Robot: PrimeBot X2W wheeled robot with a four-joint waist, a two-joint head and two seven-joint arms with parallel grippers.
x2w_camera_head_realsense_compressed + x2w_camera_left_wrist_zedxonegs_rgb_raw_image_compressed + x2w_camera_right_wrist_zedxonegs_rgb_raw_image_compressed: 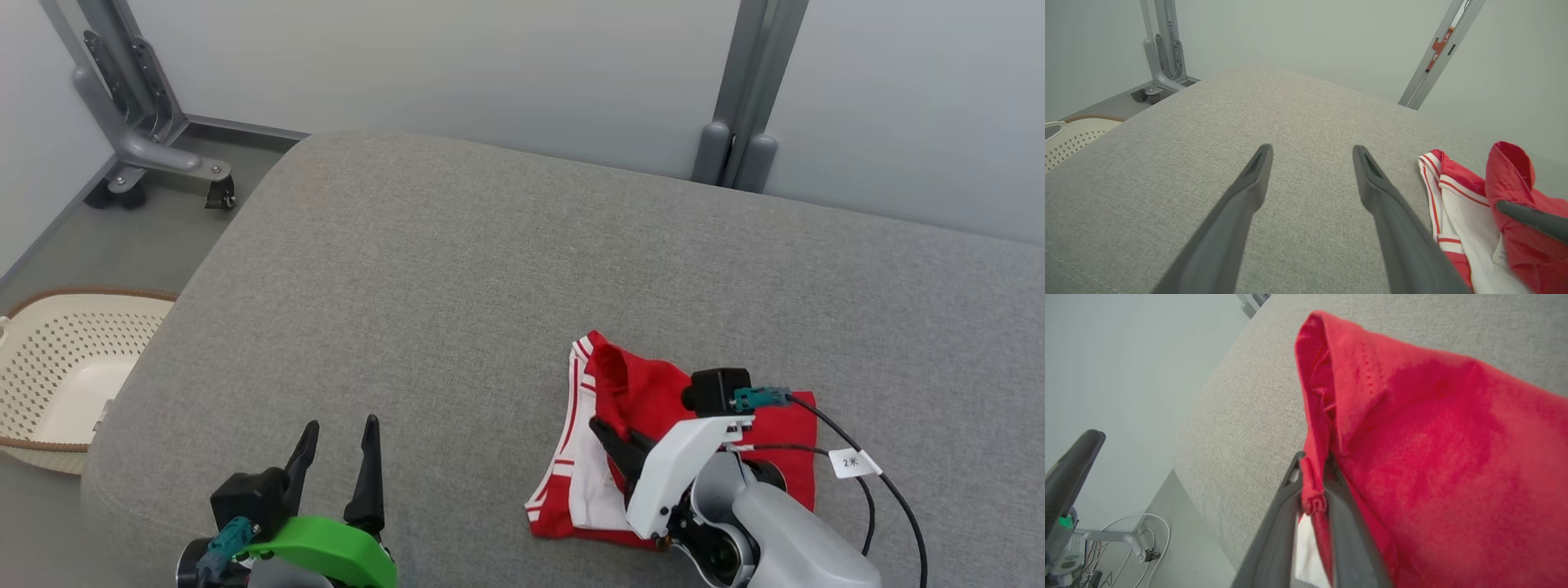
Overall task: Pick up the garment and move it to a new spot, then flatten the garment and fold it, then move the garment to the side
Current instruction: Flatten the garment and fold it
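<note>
Right gripper [1313,469] pinches a fold of the one red-and-white garment [645,392]; left gripper [341,431] hangs wide apart, empty. One cream basket [37,339]. One cable tag [851,462] reads "2米".

Head camera: set high, looking forward and down across the grey cushion [457,269]. My left wrist camera: low, facing along the cushion toward the wall [1310,36]. My right wrist camera: very close on the garment [1433,457]. All three share cushion and garment.
</note>
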